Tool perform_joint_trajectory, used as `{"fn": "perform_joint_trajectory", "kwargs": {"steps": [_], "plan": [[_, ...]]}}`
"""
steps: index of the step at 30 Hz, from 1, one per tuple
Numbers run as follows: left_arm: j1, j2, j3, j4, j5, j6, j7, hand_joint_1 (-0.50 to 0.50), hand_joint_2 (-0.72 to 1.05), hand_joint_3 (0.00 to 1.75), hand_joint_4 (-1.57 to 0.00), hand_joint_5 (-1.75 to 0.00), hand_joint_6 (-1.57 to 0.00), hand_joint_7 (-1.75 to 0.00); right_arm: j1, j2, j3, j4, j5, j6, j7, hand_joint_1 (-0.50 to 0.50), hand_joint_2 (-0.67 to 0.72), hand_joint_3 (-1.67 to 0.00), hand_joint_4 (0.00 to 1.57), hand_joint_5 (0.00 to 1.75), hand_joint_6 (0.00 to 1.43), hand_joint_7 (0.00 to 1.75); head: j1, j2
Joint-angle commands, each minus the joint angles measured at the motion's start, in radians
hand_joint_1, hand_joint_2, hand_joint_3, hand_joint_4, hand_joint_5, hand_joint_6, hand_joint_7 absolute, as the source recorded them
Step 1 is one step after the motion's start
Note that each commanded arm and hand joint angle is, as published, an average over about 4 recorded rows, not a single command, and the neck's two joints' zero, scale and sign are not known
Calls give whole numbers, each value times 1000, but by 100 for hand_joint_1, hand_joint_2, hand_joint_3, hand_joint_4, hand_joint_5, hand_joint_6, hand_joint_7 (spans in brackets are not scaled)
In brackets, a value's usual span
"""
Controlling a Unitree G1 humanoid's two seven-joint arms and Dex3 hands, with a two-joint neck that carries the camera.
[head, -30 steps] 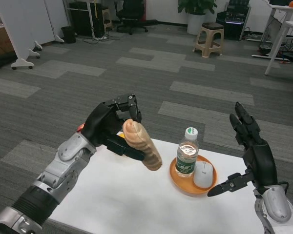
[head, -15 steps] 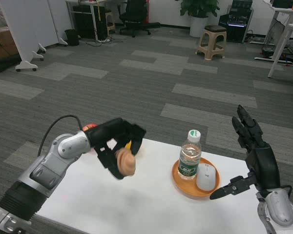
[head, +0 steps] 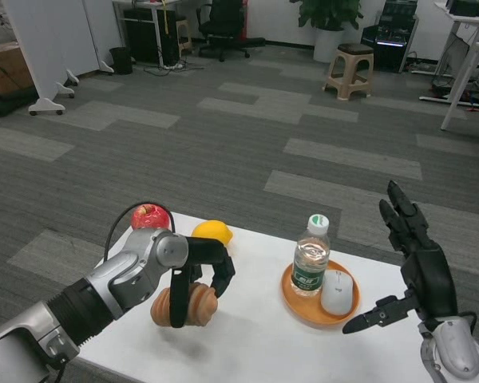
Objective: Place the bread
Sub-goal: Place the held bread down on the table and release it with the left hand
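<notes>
While my left hand (head: 198, 275) wraps its black fingers over the tan, ridged bread loaf (head: 184, 306), the loaf sits low at the white table (head: 247, 351), well left of the round orange plastic tray (head: 302, 307). Can't tell if the loaf's underside is touching the tabletop or just above it. Fingers are curled round the loaf, gripping it; silver forearm comes in from the lower left.

Relative to the tray:
- clear plastic water bottle (head: 310, 262) with white cap and green label stands upright in it, on its left half
- white computer mouse (head: 338, 292) lies in it, just right of the bottle
- yellow lemon (head: 212, 232) is on the table well to the left, toward the far edge
- red apple (head: 150, 216) is further left, at the far left corner, beyond my left forearm

My right hand (head: 419, 267) is raised just right of the tray, above the table, fingers spread and pointing up, thumb sticking out toward the tray, holding nothing.
</notes>
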Motion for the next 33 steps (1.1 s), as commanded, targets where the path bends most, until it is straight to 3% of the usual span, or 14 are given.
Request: {"fn": "perform_joint_trajectory", "kwargs": {"steps": [1,9,13,15,17,19,24,33], "plan": [[-47,-24,-11,92,21,-6,0,50,43,9,-108,-175,-102,-168,-9,-2,-6,4,9,-1,-1,-8,15,0,0,0,0,0,0,2],[-151,-108,-29,367,14,-51,54,50,49,9,-96,-175,-94,-168,-8,-1,-9,11,9,-1,-1,-8,15,0,0,0,0,0,-2,0],[-165,-140,-17,416,2,-55,76,50,60,9,-39,-175,-33,-175,-5,-1,-10,9,9,-1,-1,-8,15,0,0,0,0,0,-4,2],[-166,-146,-14,422,-7,-60,90,50,65,9,-17,-175,-10,-171,0,0,-13,7,9,-1,-1,-8,15,0,0,0,0,0,-4,2],[-165,-149,-12,422,-9,-72,102,50,72,13,-2,-175,0,-162,3,1,-16,4,9,-1,-1,-8,15,0,0,0,0,0,-4,2],[-159,-149,-9,421,-9,-84,112,50,78,17,0,-175,0,-150,6,1,-17,2,9,-1,-1,-8,15,0,0,0,0,0,-8,3],[-131,-149,8,401,-10,-95,128,50,105,17,0,-175,0,-94,9,1,-18,-2,9,-1,-1,-8,15,0,0,0,0,0,-6,3],[-104,-147,16,329,-33,-50,103,50,98,17,0,-175,0,-72,11,0,-13,-4,9,-1,-1,-8,15,0,0,0,0,0,-4,2]]}}
